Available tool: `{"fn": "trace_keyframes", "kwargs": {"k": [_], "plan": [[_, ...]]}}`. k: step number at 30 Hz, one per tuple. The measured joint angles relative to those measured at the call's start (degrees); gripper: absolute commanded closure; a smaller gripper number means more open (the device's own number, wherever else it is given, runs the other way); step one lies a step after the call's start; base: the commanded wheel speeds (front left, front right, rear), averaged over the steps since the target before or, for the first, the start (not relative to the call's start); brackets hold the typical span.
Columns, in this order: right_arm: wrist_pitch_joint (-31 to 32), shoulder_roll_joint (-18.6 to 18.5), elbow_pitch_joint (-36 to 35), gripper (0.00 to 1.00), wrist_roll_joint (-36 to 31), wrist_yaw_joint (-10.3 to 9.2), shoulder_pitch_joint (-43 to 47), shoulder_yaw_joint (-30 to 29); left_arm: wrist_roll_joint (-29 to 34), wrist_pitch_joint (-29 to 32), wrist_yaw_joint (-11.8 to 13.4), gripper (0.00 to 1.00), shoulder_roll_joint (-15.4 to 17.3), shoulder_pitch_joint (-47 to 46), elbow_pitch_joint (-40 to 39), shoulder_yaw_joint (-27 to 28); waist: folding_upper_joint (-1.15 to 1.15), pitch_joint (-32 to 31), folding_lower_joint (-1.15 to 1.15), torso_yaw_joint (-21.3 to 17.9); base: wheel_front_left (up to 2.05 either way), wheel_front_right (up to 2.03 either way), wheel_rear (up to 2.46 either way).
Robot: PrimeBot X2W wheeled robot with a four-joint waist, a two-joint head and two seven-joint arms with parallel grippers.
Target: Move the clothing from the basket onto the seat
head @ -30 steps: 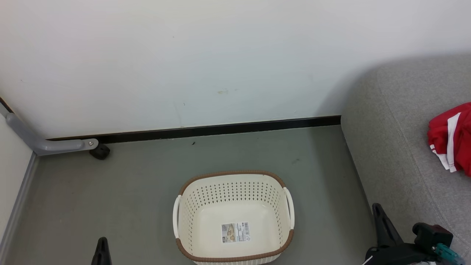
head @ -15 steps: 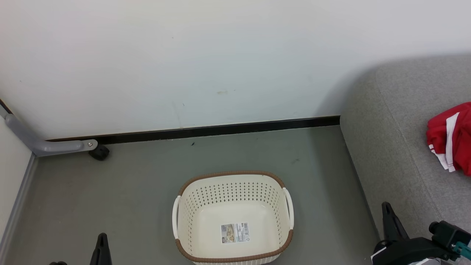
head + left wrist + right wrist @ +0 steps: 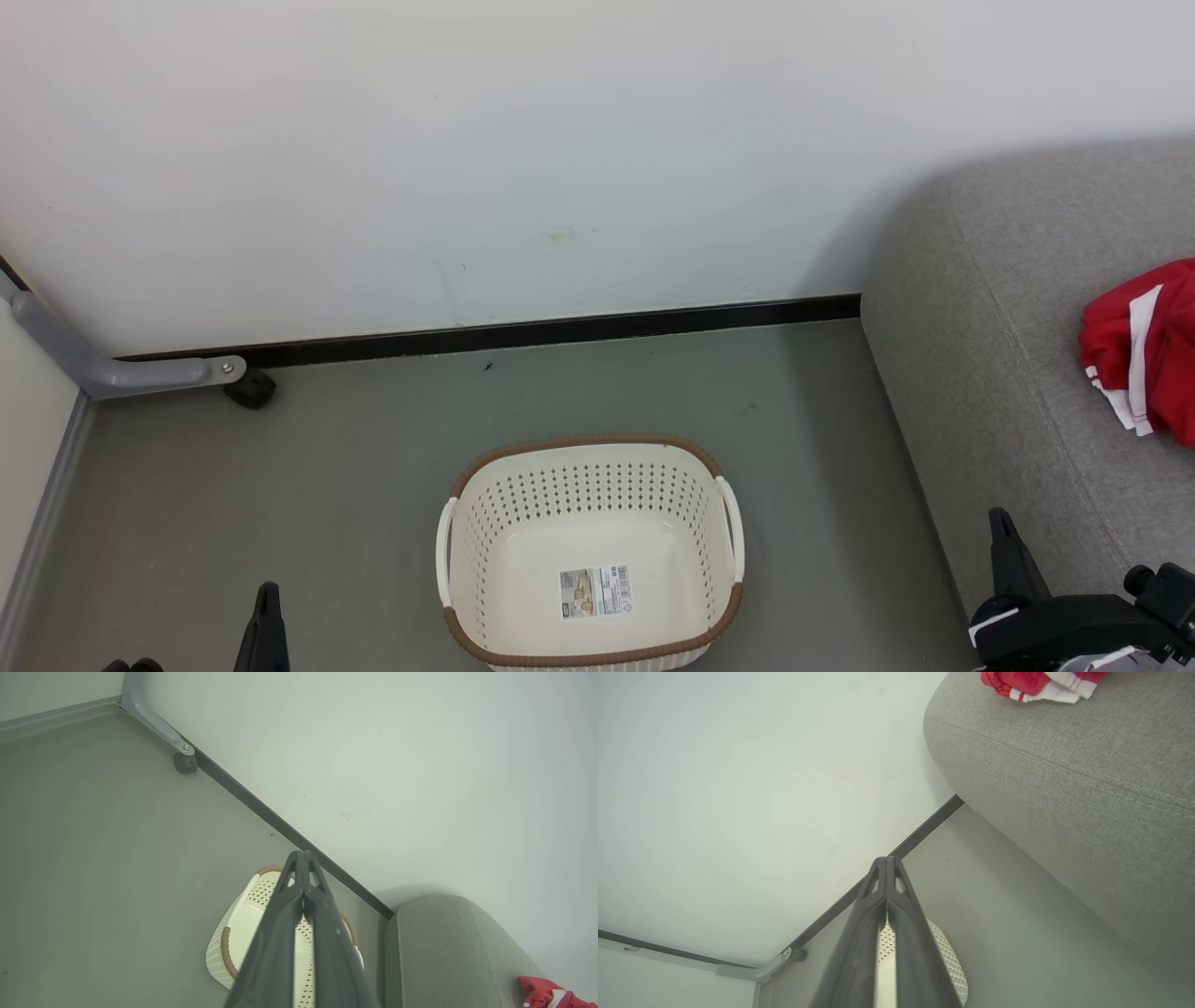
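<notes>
The cream basket with a brown rim stands on the floor at bottom centre, holding nothing but its paper sticker. Red clothing with white stripes lies on the grey seat at the right edge; it also appears as clothing on the seat in the right wrist view and clothing in the left wrist view. My left gripper is low at the bottom left, fingers together, shut on nothing. My right gripper sits low by the seat's front, shut and empty.
A white wall with a black skirting strip runs behind the basket. A grey metal leg with a black caster stands at the left by the wall. Grey floor surrounds the basket.
My right gripper has drifted right toward the frame's corner. The left gripper moved slightly. Basket and clothing stay put.
</notes>
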Motion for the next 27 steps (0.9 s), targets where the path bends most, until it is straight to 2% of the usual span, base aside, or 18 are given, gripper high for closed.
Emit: {"fn": "trace_keyframes", "kwargs": {"k": [27], "plan": [[5.5, 0.1, -1.7, 1.0, 22.3, 1.94, -0.8, -4.5, -18.5, 5.7, -3.3, 1.0, -1.8, -3.6, 0.8, 2.5, 0.0, -0.2, 0.0, -0.3, 0.0, 0.0, 0.0]]}}
